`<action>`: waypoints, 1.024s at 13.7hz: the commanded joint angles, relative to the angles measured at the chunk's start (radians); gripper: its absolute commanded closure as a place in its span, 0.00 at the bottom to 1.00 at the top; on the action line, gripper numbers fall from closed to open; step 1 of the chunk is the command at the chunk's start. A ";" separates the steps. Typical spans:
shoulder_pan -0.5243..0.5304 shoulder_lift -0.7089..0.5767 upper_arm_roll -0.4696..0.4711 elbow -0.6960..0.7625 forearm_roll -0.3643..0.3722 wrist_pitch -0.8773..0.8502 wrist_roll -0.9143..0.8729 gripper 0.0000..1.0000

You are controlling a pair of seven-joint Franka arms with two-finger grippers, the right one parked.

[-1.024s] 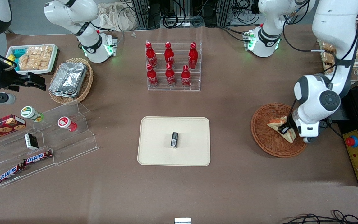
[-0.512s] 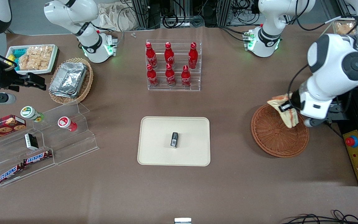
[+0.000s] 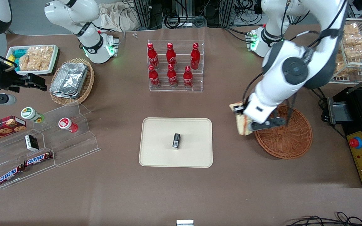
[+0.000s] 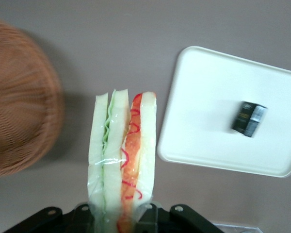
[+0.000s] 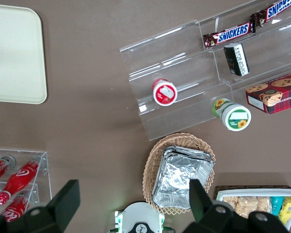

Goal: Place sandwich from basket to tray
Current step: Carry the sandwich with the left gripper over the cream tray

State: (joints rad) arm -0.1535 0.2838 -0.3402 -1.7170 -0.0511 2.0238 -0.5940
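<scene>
Cream sandwich (image 4: 121,160) (red/green filling), red-brown woven basket (image 3: 289,138), cream-white tray (image 3: 159,153), black claw (image 4: 120,217).

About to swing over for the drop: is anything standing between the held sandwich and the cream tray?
Nothing stands on the bare table between them. The gripper, shut on the triangular cream-bread sandwich, hangs between the reddish-brown wicker basket and the tray. A small dark packet sits mid-way on the cream-white rectangular tray; set down beside it.

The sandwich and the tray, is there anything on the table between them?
No. The gripper holds the sandwich in the air, and the left wrist view shows only bare table between it and the tray.
</scene>
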 commanded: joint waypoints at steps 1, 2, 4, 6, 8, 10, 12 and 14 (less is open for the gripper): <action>-0.102 0.190 0.001 0.150 0.071 0.045 -0.004 1.00; -0.127 0.263 0.001 0.202 0.094 0.058 -0.039 1.00; -0.181 0.366 0.001 0.263 0.173 0.071 -0.093 1.00; -0.195 0.434 0.001 0.284 0.218 0.130 -0.096 1.00; -0.199 0.471 0.003 0.283 0.255 0.171 -0.086 1.00; -0.201 0.509 0.003 0.281 0.290 0.222 -0.087 1.00; -0.201 0.540 0.003 0.281 0.326 0.227 -0.096 0.99; -0.201 0.549 0.004 0.280 0.327 0.228 -0.099 0.15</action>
State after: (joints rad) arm -0.3439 0.8108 -0.3398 -1.4714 0.2500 2.2511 -0.6746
